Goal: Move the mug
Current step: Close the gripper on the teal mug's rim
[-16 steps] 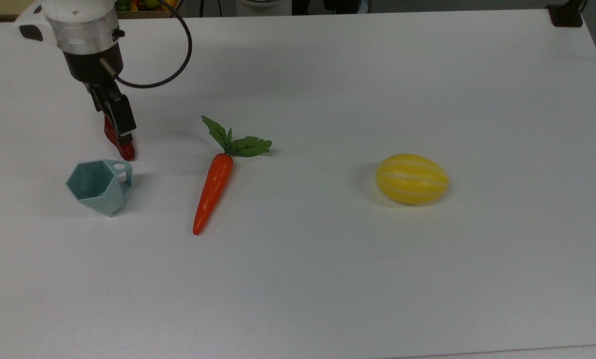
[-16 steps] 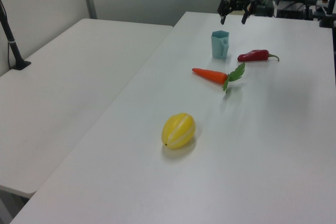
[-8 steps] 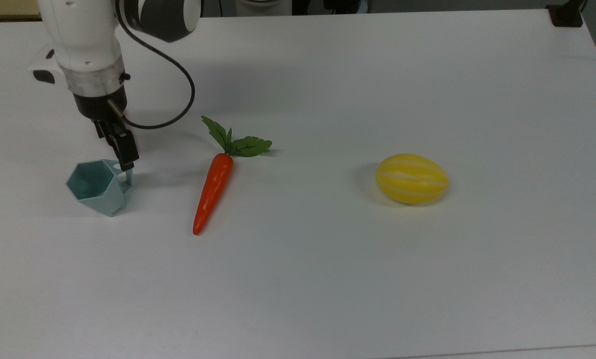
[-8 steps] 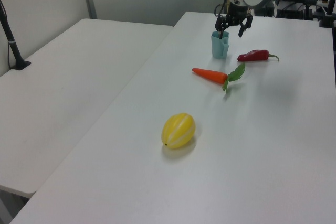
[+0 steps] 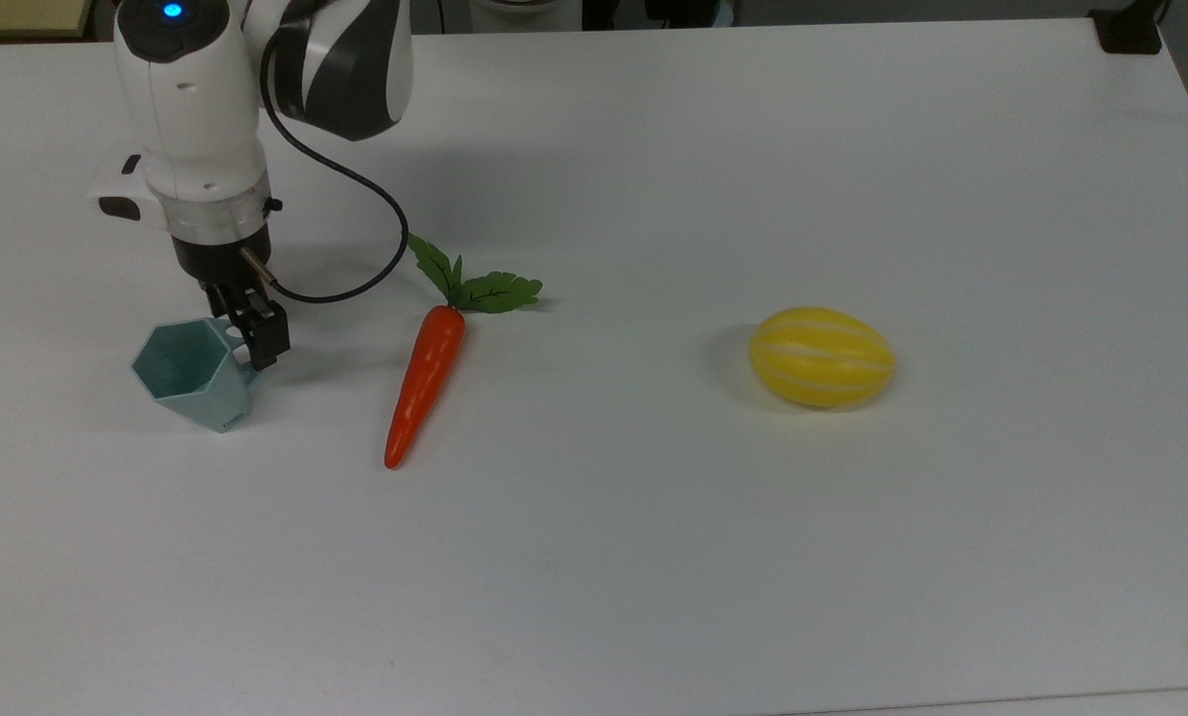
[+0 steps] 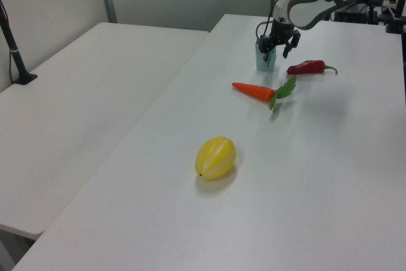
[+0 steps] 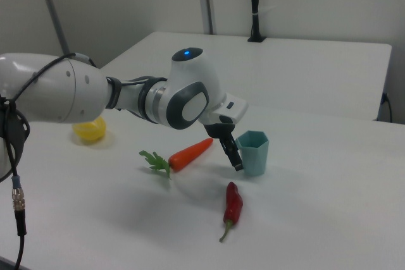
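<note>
Because the task is to move the small pale teal faceted plastic mug (image 5: 194, 372), standing at the top view's left, the black two-finger pincer (image 5: 252, 336) straddles its handle, fingers spread in the left view. Around them lies a plain white bench (image 5: 653, 557); grey partitions stand behind.

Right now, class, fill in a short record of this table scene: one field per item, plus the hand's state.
mug: upright, at the top view's left end of the table
hand: open, down at the mug's handle side, both fingers outside the mug
carrot: lying flat, to the top view's right of the mug
red chilli: lying beside the mug
yellow melon: alone, farther to the top view's right
</note>
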Available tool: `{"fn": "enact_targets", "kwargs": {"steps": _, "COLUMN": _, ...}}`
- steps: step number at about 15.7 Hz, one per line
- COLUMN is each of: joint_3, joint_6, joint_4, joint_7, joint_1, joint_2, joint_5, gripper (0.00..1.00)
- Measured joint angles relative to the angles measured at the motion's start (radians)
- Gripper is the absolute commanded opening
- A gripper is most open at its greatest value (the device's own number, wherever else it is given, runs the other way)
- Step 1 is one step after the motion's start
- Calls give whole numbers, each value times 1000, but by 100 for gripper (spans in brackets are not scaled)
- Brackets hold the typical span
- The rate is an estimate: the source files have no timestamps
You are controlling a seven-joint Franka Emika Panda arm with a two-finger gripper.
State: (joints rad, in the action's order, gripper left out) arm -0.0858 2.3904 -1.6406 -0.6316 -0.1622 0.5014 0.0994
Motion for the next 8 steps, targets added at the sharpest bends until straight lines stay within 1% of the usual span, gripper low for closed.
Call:
{"fn": "enact_targets", "kwargs": {"steps": 3, "joint_3": 2, "joint_6": 20, "joint_4": 0, "joint_7": 0, "joint_1": 3, "joint_2": 18, "joint_5": 19, "gripper": 43}}
{"fn": "enact_targets", "kwargs": {"steps": 6, "joint_3": 2, "joint_6": 22, "joint_4": 0, "joint_7": 0, "joint_1": 4, "joint_2": 30, "joint_5": 30, "gripper": 30}}
{"fn": "enact_targets", "kwargs": {"steps": 8, "joint_3": 2, "joint_6": 22, "joint_4": 0, "joint_7": 0, "joint_1": 4, "joint_2": 35, "joint_5": 31, "gripper": 29}}
